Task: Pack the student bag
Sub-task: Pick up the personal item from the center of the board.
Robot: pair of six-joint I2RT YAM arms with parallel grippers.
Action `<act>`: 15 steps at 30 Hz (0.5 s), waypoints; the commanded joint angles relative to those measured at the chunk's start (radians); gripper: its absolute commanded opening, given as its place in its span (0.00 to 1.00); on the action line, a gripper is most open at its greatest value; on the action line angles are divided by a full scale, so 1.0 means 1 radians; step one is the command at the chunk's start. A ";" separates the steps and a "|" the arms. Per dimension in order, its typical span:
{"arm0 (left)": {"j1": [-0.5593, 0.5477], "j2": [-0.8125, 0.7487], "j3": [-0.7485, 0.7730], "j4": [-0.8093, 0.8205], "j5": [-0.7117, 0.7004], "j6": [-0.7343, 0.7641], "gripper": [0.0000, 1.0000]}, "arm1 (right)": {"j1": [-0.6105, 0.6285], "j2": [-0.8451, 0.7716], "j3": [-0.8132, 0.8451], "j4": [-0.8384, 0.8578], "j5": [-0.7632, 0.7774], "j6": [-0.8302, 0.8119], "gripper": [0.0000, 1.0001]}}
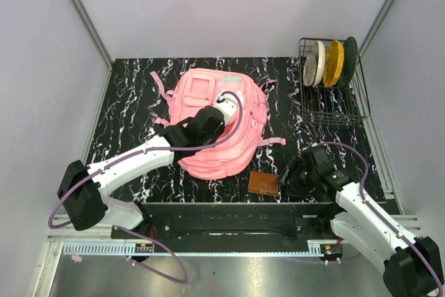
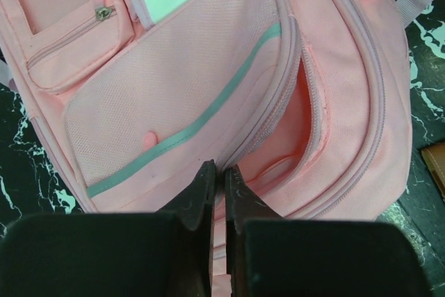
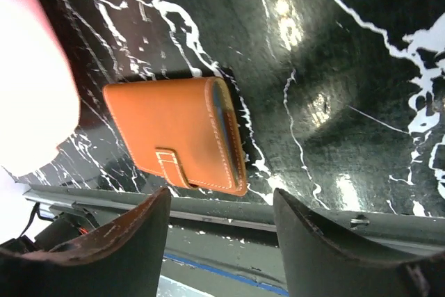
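The student bag (image 1: 208, 154) is a large pink backpack lying flat on the black marbled table. In the left wrist view the bag (image 2: 174, 81) shows a mesh front pocket with mint trim (image 2: 208, 109) and an unzipped pocket gaping to the right. My left gripper (image 1: 229, 104) (image 2: 219, 172) rests on the bag, shut on the zipper edge of that opening. A brown leather wallet (image 1: 263, 183) (image 3: 174, 130) lies by the table's front edge, right of the bag. My right gripper (image 1: 286, 177) (image 3: 221, 199) is open and empty, hovering just right of the wallet.
A wire rack (image 1: 334, 99) at the back right holds a white disc (image 1: 316, 64), a yellow one (image 1: 334, 62) and a dark green one (image 1: 349, 60). The table's metal front rail (image 3: 313, 217) runs right beside the wallet. Grey walls enclose three sides.
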 commanded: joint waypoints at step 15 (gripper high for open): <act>-0.068 0.003 -0.007 0.031 0.138 -0.060 0.00 | 0.003 0.130 -0.113 0.407 -0.146 0.142 0.52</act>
